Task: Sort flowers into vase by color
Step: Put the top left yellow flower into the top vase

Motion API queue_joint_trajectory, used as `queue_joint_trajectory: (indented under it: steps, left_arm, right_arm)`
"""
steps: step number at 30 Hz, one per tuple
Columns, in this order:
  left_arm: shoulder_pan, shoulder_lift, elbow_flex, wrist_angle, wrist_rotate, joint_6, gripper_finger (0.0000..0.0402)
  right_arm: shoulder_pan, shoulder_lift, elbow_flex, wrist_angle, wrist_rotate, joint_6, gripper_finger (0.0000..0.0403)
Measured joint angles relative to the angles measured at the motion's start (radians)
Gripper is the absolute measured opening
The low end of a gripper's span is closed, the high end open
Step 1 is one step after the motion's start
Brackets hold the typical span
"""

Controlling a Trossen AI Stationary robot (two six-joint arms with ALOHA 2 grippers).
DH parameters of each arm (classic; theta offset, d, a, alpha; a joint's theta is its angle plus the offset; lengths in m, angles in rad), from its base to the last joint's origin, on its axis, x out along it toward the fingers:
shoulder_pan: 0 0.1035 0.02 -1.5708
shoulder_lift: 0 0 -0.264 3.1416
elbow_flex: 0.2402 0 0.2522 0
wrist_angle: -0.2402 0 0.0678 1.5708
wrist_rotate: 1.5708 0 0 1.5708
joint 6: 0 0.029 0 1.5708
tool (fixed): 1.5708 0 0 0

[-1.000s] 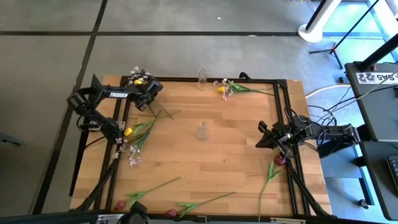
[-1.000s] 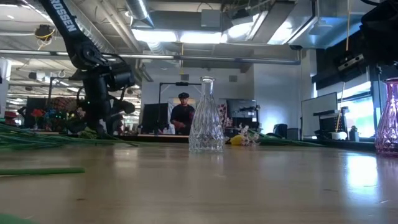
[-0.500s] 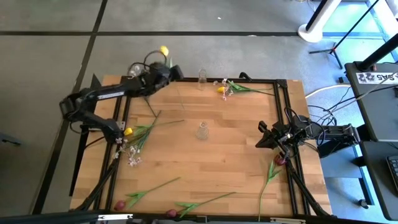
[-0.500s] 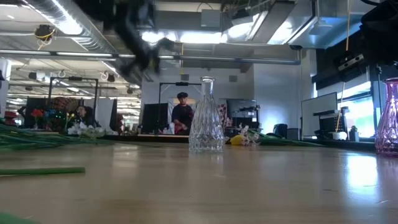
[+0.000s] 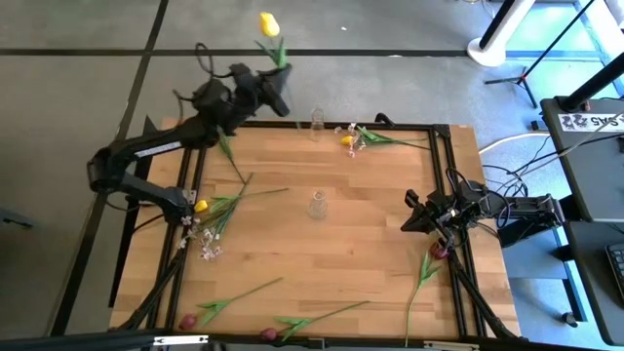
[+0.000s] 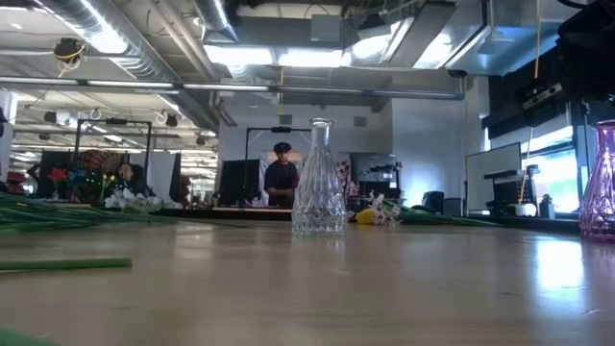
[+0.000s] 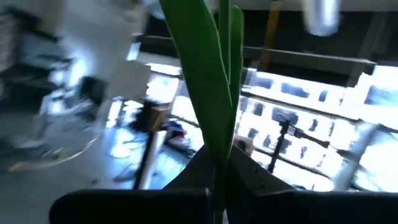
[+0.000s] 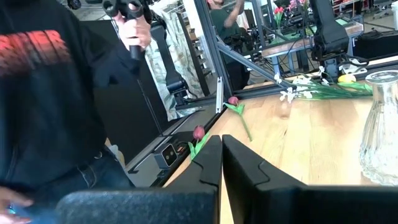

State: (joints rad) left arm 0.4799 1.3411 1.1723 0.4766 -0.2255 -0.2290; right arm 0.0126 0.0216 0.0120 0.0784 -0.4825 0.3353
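My left gripper (image 5: 276, 86) is raised high over the table's far edge and is shut on a yellow tulip (image 5: 269, 24), whose head stands above the fingers. In the left wrist view, its green stem and leaf (image 7: 214, 93) rise from between the fingers. My right gripper (image 5: 414, 213) waits, shut, at the table's right side. A clear glass vase (image 5: 316, 206) stands mid-table, and another (image 5: 317, 119) stands at the far edge. A pink vase (image 6: 601, 183) shows at the right of the low view. More flowers lie on the table at the left (image 5: 210, 210). My left gripper pinches the yellow tulip's green stem (image 7: 222, 163) between its two fingers, beside a long leaf. The tulip is lifted clear of the table, with its head (image 5: 269, 24) up beyond the fingers. The stem runs along the fingers and out past their tips.
A yellow tulip and white-pink sprays (image 5: 363, 136) lie at the far edge. Red tulips lie along the near edge (image 5: 239, 297) (image 5: 312, 320) and at the right (image 5: 421, 283). A black frame (image 5: 444, 156) borders the table. A person in a dark hoodie (image 8: 50, 93) stands nearby.
My left gripper has risen from the table's far-left corner and swung up and toward the far edge's middle. It has carried the yellow tulip clear of the table and has left the low view. The tulip's head now stands upward beyond the far edge.
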Motion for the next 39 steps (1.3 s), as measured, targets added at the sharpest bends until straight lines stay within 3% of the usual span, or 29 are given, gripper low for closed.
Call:
queue_joint_trajectory:
  steps: [9, 22, 28, 33, 39]
  left_arm:
    - [0.04, 0.181, -0.007, 0.229, 0.137, 0.221, 0.0007]
    - [0.067, 0.446, -0.007, 0.591, 0.174, 0.393, 0.0006]
    - [0.121, 0.515, -0.004, 0.629, 0.137, 0.363, 0.0006]
    - [0.181, 0.518, -0.002, 0.591, 0.17, 0.225, 0.0006]
    - [0.154, 0.524, -0.001, 0.576, 0.188, 0.183, 0.0007]
  right_arm:
    - [0.0, 0.0, 0.0, 0.0, 0.0, 0.0, 0.0014]
    - [0.0, 0.0, 0.0, 0.0, 0.0, 0.0, 0.0014]
    - [0.0, 0.0, 0.0, 0.0, 0.0, 0.0, 0.0014]
    - [0.0, 0.0, 0.0, 0.0, 0.0, 0.0, 0.0014]
    - [0.0, 0.0, 0.0, 0.0, 0.0, 0.0, 0.0014]
